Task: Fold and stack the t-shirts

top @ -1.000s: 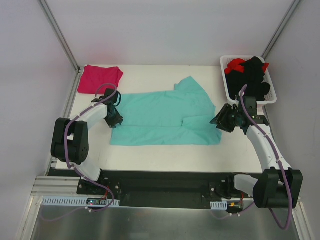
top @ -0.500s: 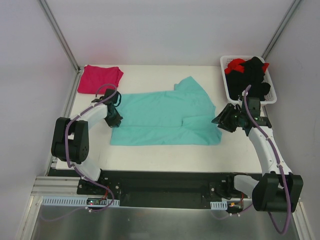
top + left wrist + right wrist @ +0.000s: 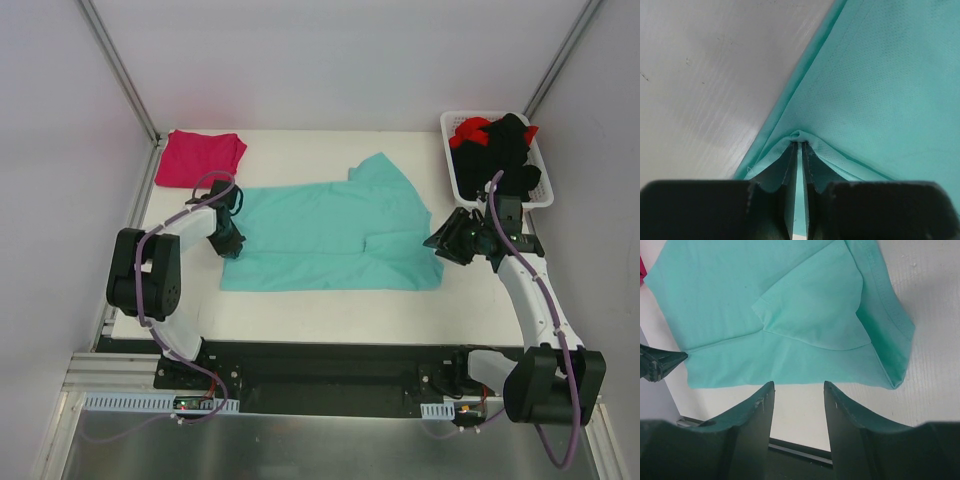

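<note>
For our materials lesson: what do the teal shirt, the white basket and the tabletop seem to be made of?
Teal shirt: soft matte knit cloth; fine dotted texture, stitched hems.
White basket: probably plastic; slotted moulded walls.
Tabletop: hard, smooth, slightly glossy, faintly scuffed; laminate or painted board, unclear.

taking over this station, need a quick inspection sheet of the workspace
surface: white table, teal shirt spread across its middle
job's things: teal shirt lying flat, one sleeve folded in; pink shirt folded at far left corner; black and red clothes heaped in basket
clutter: nothing seen
grippers: left gripper shut on teal shirt's edge; right gripper open beside the shirt's right end, holding nothing
cables: purple cable along each arm
surroundings: white walls, metal frame posts
</note>
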Controlling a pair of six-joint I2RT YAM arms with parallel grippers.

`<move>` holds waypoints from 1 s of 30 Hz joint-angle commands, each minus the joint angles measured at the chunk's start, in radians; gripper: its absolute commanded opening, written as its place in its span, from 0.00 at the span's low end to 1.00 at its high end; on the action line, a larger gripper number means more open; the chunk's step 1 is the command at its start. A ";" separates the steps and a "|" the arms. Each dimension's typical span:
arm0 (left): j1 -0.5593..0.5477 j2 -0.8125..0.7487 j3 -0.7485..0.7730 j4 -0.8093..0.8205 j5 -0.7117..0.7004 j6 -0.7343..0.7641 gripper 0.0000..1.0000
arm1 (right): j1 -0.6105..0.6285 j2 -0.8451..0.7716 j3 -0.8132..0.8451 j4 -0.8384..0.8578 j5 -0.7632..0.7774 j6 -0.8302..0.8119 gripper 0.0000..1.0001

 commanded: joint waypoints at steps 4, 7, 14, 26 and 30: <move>0.017 0.020 0.004 -0.028 -0.055 0.004 0.08 | -0.013 -0.035 -0.013 -0.009 -0.024 -0.013 0.47; 0.017 0.025 0.007 -0.029 -0.057 0.008 0.07 | -0.013 -0.027 -0.016 0.000 -0.039 -0.012 0.47; -0.003 -0.142 0.065 -0.087 -0.080 0.021 0.08 | 0.035 0.068 0.013 0.019 -0.194 -0.041 0.47; -0.182 -0.202 0.099 -0.184 -0.095 -0.021 0.09 | 0.059 0.106 -0.062 0.097 -0.173 -0.056 0.47; -0.238 -0.215 0.079 -0.170 -0.045 -0.063 0.09 | 0.044 0.174 -0.093 0.224 -0.242 -0.040 0.47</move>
